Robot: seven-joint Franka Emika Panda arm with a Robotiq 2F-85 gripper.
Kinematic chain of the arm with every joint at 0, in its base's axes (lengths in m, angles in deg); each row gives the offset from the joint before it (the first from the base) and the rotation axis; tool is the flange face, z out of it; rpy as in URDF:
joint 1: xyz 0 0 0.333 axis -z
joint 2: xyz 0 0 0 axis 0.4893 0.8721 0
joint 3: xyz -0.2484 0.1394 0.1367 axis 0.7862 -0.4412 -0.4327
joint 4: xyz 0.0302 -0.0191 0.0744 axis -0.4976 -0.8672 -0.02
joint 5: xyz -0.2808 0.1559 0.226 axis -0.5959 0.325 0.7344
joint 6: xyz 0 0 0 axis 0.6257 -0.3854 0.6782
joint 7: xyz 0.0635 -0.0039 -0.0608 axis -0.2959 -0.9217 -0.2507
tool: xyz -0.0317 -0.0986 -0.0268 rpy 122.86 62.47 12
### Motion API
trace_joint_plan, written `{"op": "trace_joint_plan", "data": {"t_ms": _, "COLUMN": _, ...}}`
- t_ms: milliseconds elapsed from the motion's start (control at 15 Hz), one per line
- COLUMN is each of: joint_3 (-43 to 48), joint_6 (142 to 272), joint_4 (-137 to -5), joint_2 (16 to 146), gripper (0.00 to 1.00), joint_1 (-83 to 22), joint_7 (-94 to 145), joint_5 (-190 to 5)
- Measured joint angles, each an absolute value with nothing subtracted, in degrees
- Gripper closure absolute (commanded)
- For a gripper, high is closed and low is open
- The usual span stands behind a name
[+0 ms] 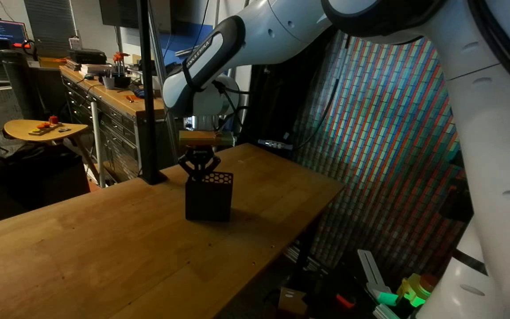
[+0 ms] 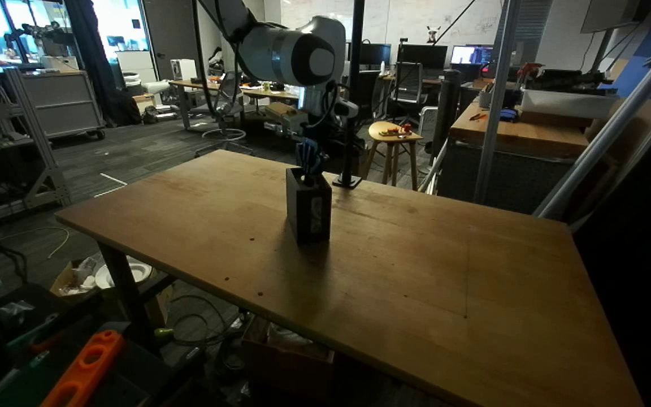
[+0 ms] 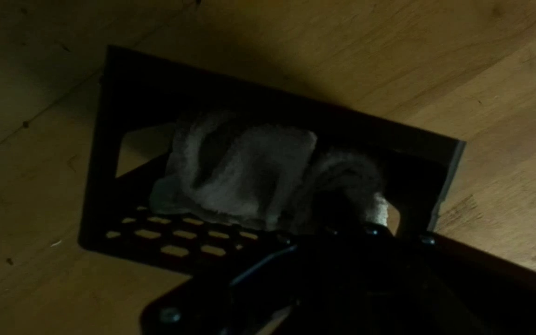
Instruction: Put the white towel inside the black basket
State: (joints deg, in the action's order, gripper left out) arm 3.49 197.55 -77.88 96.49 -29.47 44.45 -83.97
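End effector (image 1: 198, 176) is hanging at one end of the mouth of the black basket (image 1: 209, 199), shut, any hold too dark to tell, while the white towel (image 3: 249, 186) is lying inside, beneath, stretching lengthwise toward the basket's opposite end.

Upright basket (image 1: 209, 201) on table (image 1: 104, 257). Inside basket, within its rim: towel (image 3: 244, 181). Above basket: gripper (image 1: 198, 177), tips down at the opening, by the towel's right end in the wrist view; contact unclear. In an exterior view, post (image 1: 147, 110) on far table edge, left of basket; stool (image 1: 20, 128) past table, left of post, small objects (image 1: 47, 128) on it; workbench (image 1: 120, 122) right of stool, behind post, cup (image 1: 109, 83) on top. In an exterior view, cardboard box (image 2: 286, 364) below table's near edge.
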Motion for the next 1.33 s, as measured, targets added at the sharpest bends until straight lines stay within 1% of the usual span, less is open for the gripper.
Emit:
{"op": "trace_joint_plan", "data": {"t_ms": 667, "joint_3": 4.6, "joint_6": 199.0, "joint_4": -84.1, "joint_2": 92.3, "gripper": 1.0, "joint_1": -29.4, "joint_7": 44.5, "joint_5": -84.2}}
{"op": "trace_joint_plan", "data": {"t_ms": 1333, "joint_3": 4.6, "joint_6": 202.1, "joint_4": -87.2, "joint_2": 92.7, "gripper": 1.0, "joint_1": -29.3, "joint_7": 44.5, "joint_5": -84.2}}
